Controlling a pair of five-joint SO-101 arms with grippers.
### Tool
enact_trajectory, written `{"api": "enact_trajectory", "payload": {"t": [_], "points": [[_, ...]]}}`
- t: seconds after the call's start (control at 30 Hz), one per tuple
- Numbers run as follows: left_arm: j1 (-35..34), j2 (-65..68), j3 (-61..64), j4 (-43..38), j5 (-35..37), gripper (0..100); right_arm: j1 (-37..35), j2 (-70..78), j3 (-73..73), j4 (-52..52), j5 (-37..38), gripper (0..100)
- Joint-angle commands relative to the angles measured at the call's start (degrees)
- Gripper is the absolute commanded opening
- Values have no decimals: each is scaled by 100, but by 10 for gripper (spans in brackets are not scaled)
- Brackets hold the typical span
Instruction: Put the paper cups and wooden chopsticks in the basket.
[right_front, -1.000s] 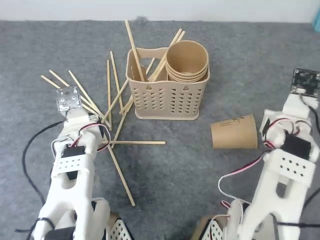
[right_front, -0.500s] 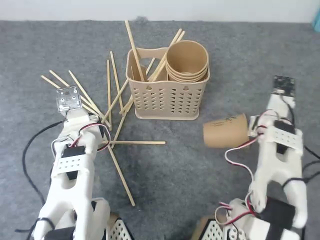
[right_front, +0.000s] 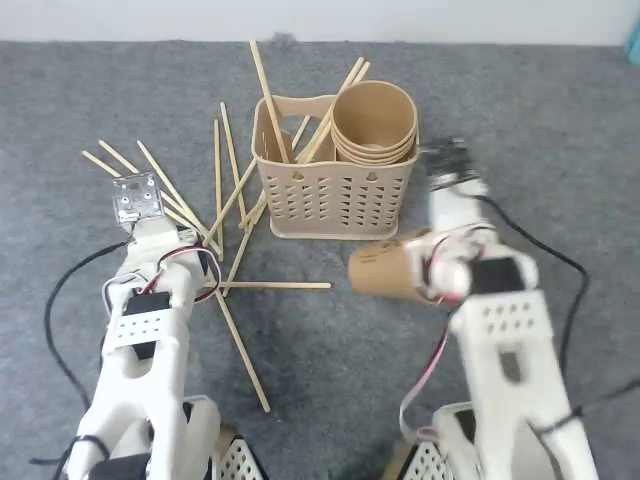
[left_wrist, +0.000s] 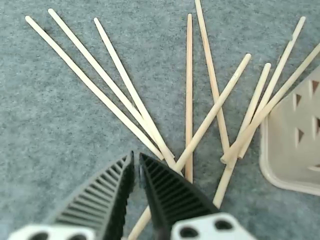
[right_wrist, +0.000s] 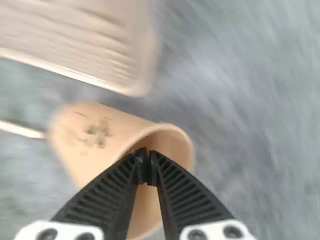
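Observation:
A tan slotted basket (right_front: 335, 195) stands at the back middle, with stacked paper cups (right_front: 374, 120) and a few wooden chopsticks (right_front: 268, 95) in it. Another paper cup (right_front: 383, 268) hangs on its side just in front of the basket. My right gripper (right_front: 427, 266) is shut on that cup's rim, and the right wrist view shows the gripper (right_wrist: 148, 161) pinching the cup (right_wrist: 95, 140). Several loose chopsticks (right_front: 270, 286) lie fanned on the carpet left of the basket. My left gripper (left_wrist: 136, 159) is shut and holds nothing, just short of the chopsticks (left_wrist: 189, 90).
Grey carpet covers the whole table. The basket's corner (left_wrist: 295, 150) lies close beside the left gripper's chopstick pile. One chopstick (right_front: 242, 350) runs toward the front between the two arm bases. The carpet right of the basket is bare.
My right arm has swung left with the paper cup, from the right side to just in front of the basket. The left arm has not moved.

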Motion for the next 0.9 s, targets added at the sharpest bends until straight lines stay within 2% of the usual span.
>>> {"api": "enact_trajectory", "payload": {"t": [0.0, 0.17, 0.43, 0.57, 0.7, 0.87], "points": [[-44, -70, -251, -141, -26, 13, -971, -796, -220, -215, 105, 9], [-53, -70, -251, -141, -26, 13, -1587, -620, -211, -444, 105, 9], [-53, -70, -251, -141, -26, 13, -1965, -92, 18, -163, 176, 9], [-53, -70, -251, -141, -26, 13, -1991, -391, -229, 558, 879, 9], [-53, -70, -251, -141, -26, 13, -1051, -1165, -1064, 1376, 1327, 10], [-53, -62, -251, -141, -26, 13, 1253, -1719, -1222, 1262, 1319, 9]]}}
